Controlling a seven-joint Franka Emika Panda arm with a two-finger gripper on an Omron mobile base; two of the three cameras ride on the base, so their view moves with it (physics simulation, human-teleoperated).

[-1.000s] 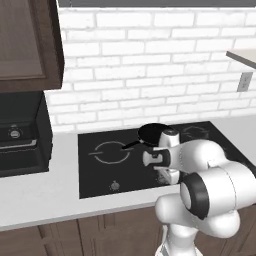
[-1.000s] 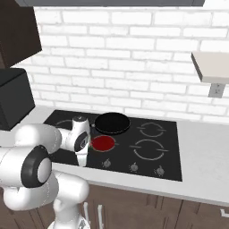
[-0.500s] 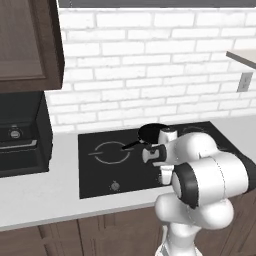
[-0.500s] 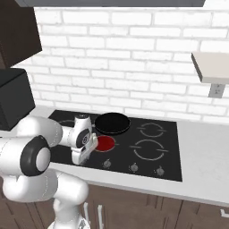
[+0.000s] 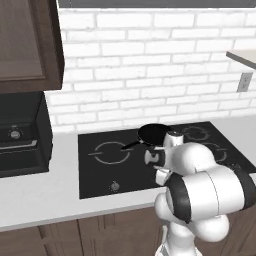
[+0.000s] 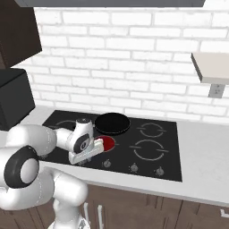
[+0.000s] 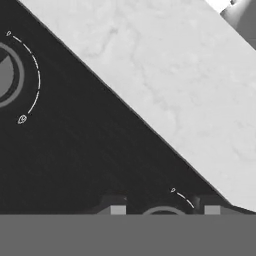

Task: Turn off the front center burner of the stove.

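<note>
The front center burner (image 6: 106,142) glows red by the stove's (image 6: 174,154) front edge, just behind the knob row. Your gripper (image 7: 163,210) sits spread around one knob (image 7: 163,212); another knob (image 7: 6,74) sits nearby, so you might turn the wrong one.
</note>
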